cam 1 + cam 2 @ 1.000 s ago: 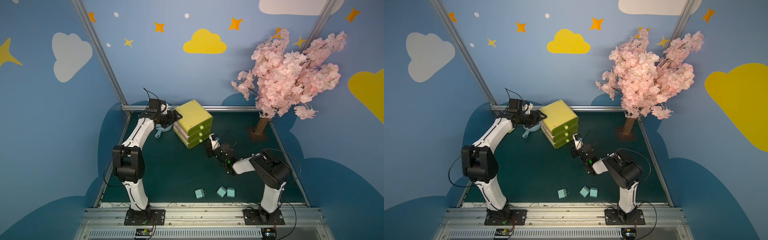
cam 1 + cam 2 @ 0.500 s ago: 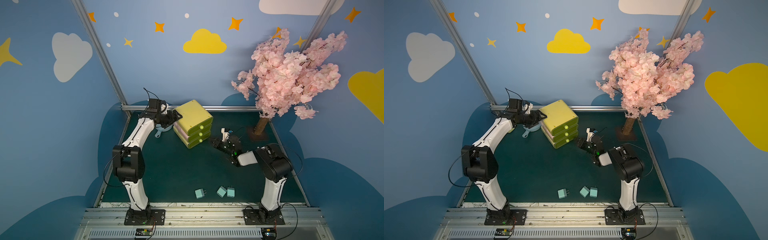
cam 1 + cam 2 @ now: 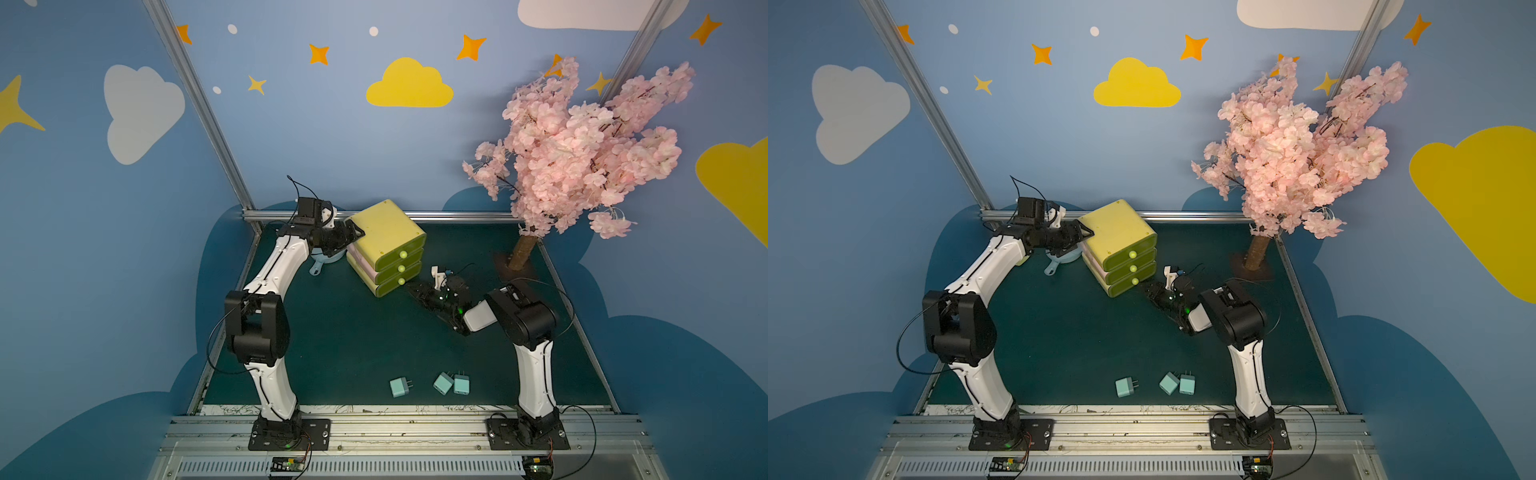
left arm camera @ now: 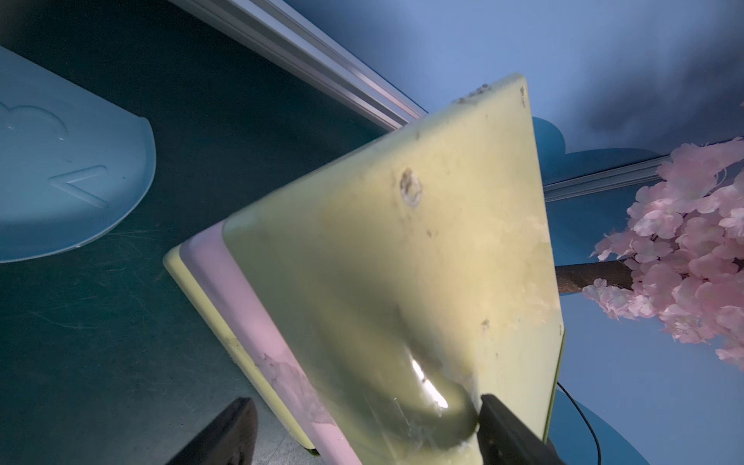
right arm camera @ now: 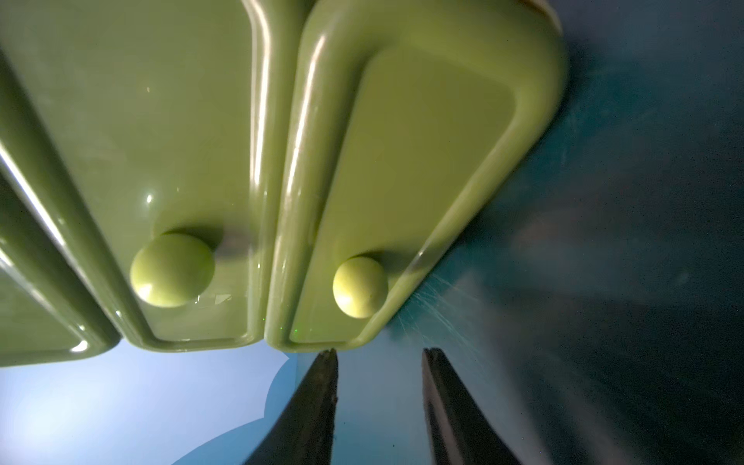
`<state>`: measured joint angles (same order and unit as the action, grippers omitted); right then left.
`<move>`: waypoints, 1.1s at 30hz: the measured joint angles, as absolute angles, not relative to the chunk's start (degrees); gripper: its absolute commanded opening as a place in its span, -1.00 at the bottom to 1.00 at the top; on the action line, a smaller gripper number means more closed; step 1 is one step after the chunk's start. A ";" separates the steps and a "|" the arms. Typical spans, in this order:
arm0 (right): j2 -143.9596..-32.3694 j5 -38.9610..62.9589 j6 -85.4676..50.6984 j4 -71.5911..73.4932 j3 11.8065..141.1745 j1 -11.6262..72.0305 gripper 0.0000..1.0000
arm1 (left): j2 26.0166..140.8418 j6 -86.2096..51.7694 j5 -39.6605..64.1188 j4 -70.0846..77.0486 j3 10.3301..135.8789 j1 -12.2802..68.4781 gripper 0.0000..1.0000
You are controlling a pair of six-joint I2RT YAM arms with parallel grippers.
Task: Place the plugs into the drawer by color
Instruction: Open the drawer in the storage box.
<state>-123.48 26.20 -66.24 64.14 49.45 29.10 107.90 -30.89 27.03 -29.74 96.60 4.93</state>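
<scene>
The yellow drawer (image 3: 384,237) (image 3: 1115,232) stands at the back of the table, its three olive fronts closed. My left gripper (image 3: 353,235) (image 3: 1084,232) is open around its edge: one finger presses the top and the other sits beside the side wall. My right gripper (image 3: 409,286) (image 3: 1144,286) (image 5: 380,354) lies low in front of the bottom front, slightly open and holding nothing. Its tips stop just short of the bottom knob (image 5: 359,286). Three pale blue-green plugs (image 3: 400,387) (image 3: 443,382) (image 3: 461,384) lie near the table's front edge.
A light blue scoop (image 3: 322,262) (image 4: 60,181) lies beneath the left gripper, left of the drawer. A pink blossom tree (image 3: 582,145) stands at the back right, and its trunk (image 3: 521,249) is near the right arm.
The right gripper drew back to the right, away from the drawer fronts, then came back lower down at the bottom front. The left arm and the plugs have not moved.
</scene>
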 measured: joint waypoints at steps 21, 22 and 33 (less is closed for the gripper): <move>-128.03 26.22 -70.08 66.70 54.59 29.54 -0.21 | 107.90 -30.87 27.00 -29.76 96.60 4.93 0.73; -128.03 26.22 -70.11 66.70 54.72 29.65 -0.21 | 107.90 -30.87 27.00 -29.76 96.60 4.93 0.73; -129.95 26.68 -70.76 68.25 56.12 30.17 -0.32 | 107.90 -30.87 26.98 -29.76 96.60 4.93 0.73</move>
<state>-129.95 26.68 -70.76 68.25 56.12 30.17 107.90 -30.87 26.98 -29.76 96.60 4.93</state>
